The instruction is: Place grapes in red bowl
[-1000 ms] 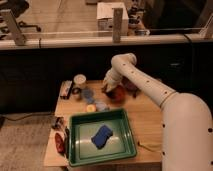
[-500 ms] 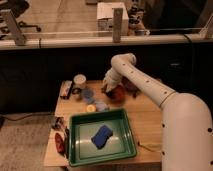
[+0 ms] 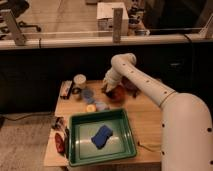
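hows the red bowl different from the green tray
The red bowl is small and round; the green tray is far larger and rectangular. The bowl sits far back, the shut end effector at its left rim; the tray sits in front, holding a blue object. Both rest on the wooden table.

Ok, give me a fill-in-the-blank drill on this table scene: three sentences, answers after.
1. The blue item lies inside the ____ tray.
2. The hand is down at the left edge of the ____ bowl.
3. The tray rests on a ____ table.
Missing words: green; red; wooden.
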